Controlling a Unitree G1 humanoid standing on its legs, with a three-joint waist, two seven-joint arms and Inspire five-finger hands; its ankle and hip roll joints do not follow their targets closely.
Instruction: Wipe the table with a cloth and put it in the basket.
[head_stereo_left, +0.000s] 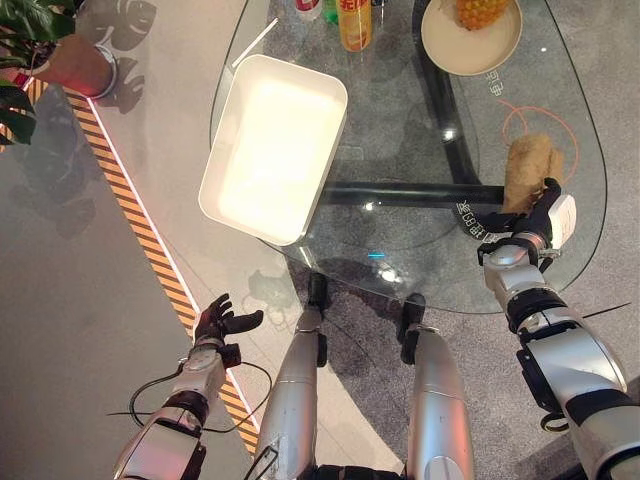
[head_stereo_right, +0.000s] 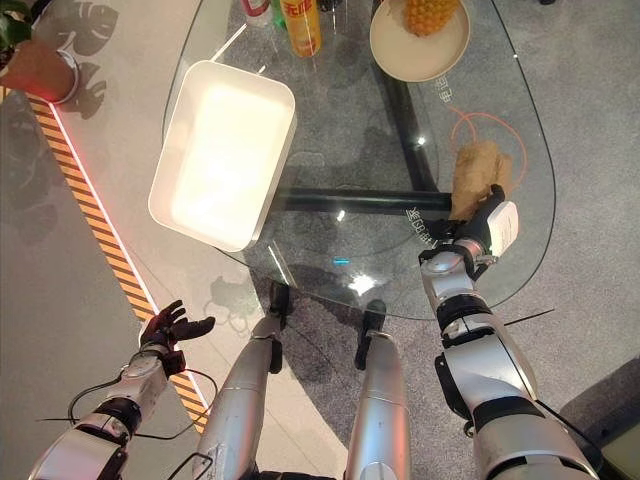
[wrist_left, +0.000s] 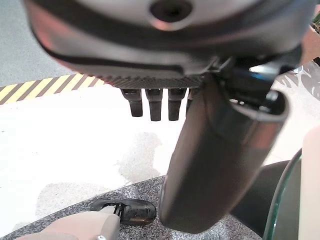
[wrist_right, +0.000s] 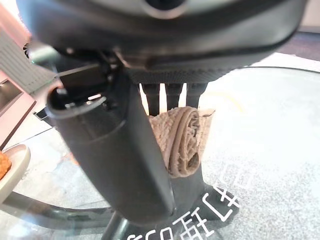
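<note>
Glass oval tabletop (head_stereo_left: 400, 240) carries a white rectangular plastic basket (head_stereo_left: 272, 145) overhanging its left edge, open glass between. Near the right edge, the right robot hand (head_stereo_left: 540, 222) is open around a crumpled tan cloth (head_stereo_left: 530, 170); the wrist view shows its folds. Left robot hand (head_stereo_left: 222, 322) hangs open off-table.

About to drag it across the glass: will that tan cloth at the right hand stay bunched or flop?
The cloth is likely floppy: it lies crumpled, its folds between the right hand's open fingers. Probably light. It may slide easily on the smooth glass table.
</note>
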